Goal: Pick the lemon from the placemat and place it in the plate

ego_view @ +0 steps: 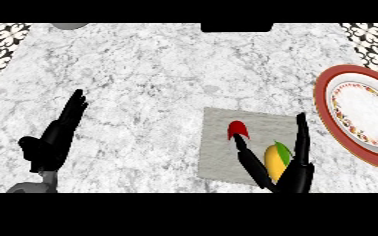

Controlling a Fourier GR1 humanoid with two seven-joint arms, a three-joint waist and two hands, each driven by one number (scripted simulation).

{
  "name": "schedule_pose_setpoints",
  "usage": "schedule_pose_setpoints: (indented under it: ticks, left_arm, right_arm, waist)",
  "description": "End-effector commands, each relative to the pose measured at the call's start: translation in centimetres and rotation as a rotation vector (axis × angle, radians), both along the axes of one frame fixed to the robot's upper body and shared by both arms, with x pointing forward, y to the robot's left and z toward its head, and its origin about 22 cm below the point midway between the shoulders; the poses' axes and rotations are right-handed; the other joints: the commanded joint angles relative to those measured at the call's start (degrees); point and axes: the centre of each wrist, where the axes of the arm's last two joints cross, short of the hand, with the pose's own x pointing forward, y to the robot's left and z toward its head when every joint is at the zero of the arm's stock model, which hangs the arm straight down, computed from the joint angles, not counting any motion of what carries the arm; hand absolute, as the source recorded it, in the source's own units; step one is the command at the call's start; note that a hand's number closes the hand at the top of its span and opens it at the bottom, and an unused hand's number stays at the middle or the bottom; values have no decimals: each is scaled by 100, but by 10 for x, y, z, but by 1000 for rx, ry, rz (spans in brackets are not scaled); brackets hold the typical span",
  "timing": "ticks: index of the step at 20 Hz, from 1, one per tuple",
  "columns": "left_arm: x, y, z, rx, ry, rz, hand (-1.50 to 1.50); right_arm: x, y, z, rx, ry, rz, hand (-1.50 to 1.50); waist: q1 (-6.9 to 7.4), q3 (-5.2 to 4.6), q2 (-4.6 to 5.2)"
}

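Lemon (275, 161) lies between right hand's (294, 174) fingers (301, 135).

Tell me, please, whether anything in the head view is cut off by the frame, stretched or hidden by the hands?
Head view: the plate is cut off at the right edge and looks taller than wide; the right hand covers part of the lemon on the placemat; the left hand hides nothing.
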Motion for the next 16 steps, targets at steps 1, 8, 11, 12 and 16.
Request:
schedule_pose_setpoints:
  ticks: [1,8,11,12,16]
  left_arm:
    - [6,-16,10,3,6,7,0]
    - [1,-4,-1,-4,3,-6,0]
    - [10,5,8,12,-14,2,0]
    - [9,-6,5,0,-17,-11,0]
    - [15,-2,2,-6,-3,1,0]
  right_arm:
    - [-29,-12,-5,-84,139,-96,-150]
    - [-51,-21,12,-146,540,-81,-150]
    - [-51,-19,39,-173,664,-66,-150]
    - [-49,-11,52,-165,678,-78,-150]
    - [-47,-18,82,-122,750,-71,-150]
  waist:
    - [-16,0,7]
    - [52,-9,43]
    - [64,-4,44]
    - [78,0,38]
    - [76,16,31]
